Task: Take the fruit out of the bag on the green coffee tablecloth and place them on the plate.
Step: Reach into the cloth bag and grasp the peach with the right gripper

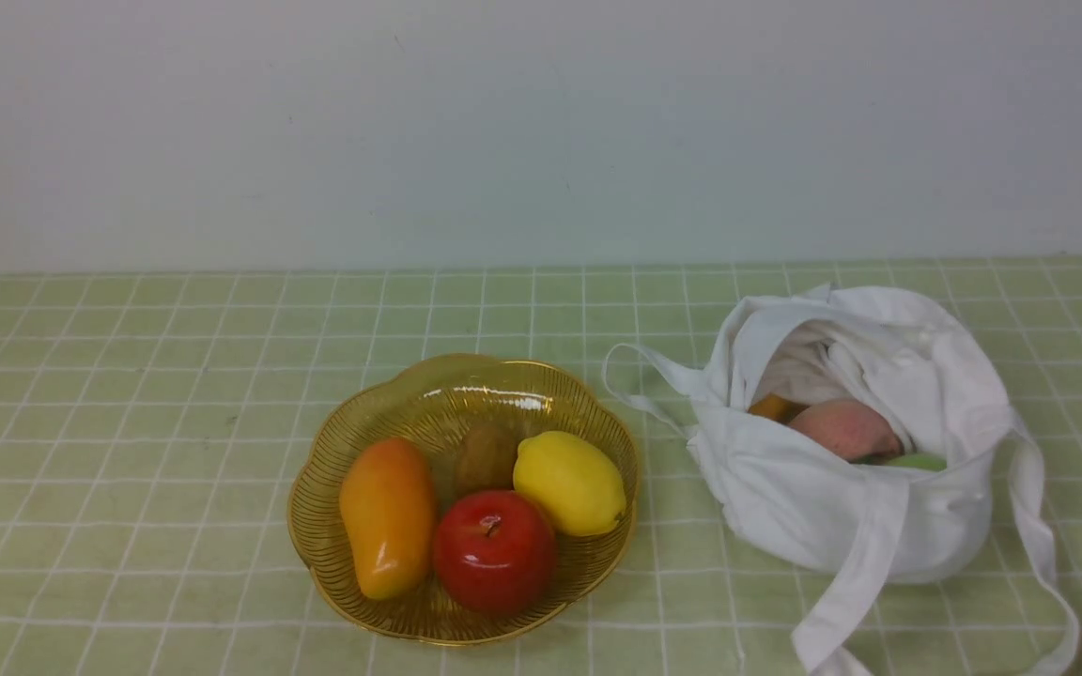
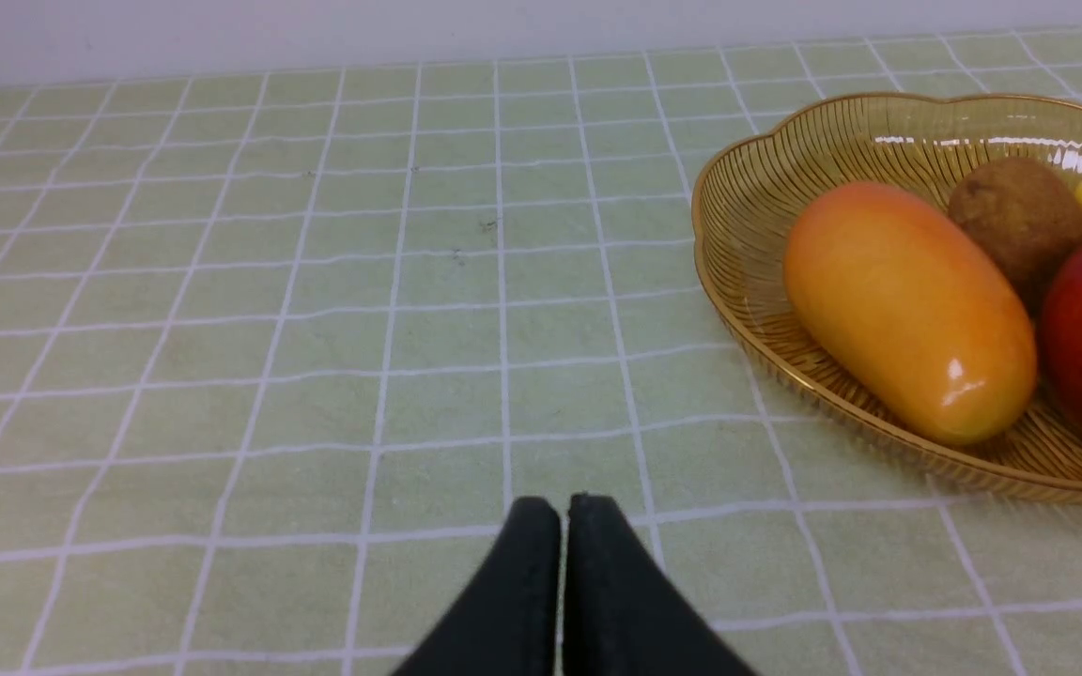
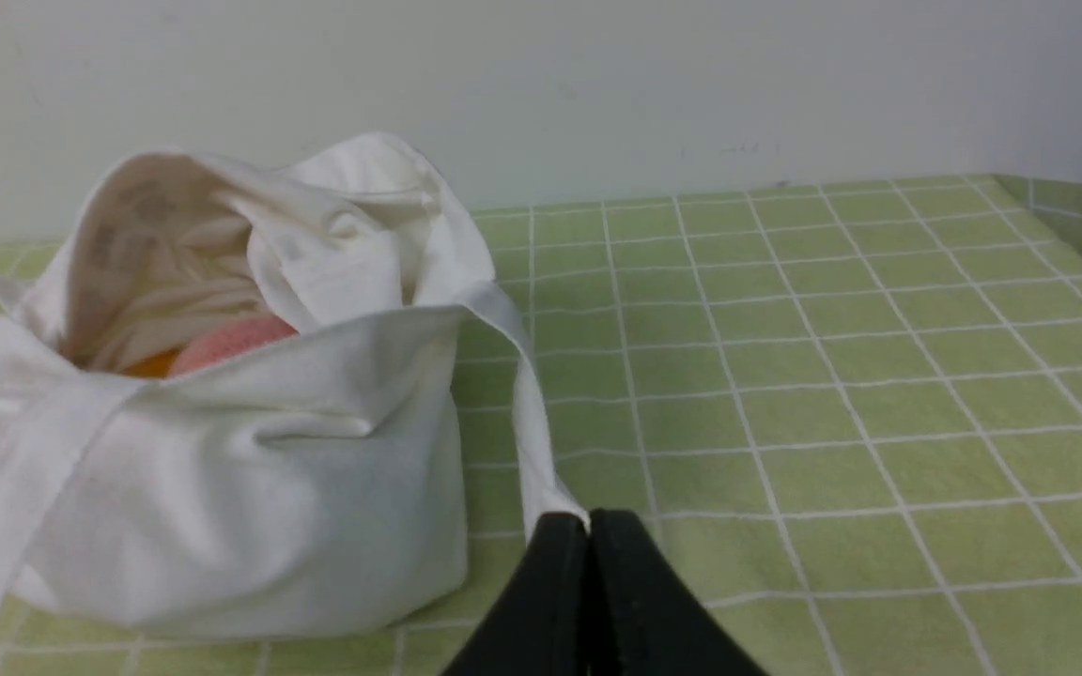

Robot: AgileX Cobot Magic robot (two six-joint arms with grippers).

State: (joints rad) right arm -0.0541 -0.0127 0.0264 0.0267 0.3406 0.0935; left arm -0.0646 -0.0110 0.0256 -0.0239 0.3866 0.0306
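Seen from the front, the bag point(image 1: 879, 526) sits at 4 o'clock on the green coffee tablecloth point(image 1: 128, 376), mouth open. Only the tops of three fruits show inside: a peach point(image 1: 843, 428), an orange-yellow fruit point(image 1: 774, 407) at its 10 o'clock and a light green fruit point(image 1: 917, 461) at its 4 o'clock. The bag's straps run off the near edge. Faint grey marks inside the bag are too blurred to read.

The plate point(image 1: 466, 376) lies at 7 o'clock, just beside the bag, holding a mango point(image 1: 388, 516), apple point(image 1: 494, 552), lemon point(image 1: 569, 483) and a half-hidden kiwi point(image 1: 485, 457). Bare cloth stretches wide at 9 o'clock.

The left gripper point(image 2: 562, 507) is clenched on nothing. The right gripper point(image 3: 588, 521) is clenched too; one strap point(image 3: 527, 413) seems to end at its tips, but the strap is not pinched.
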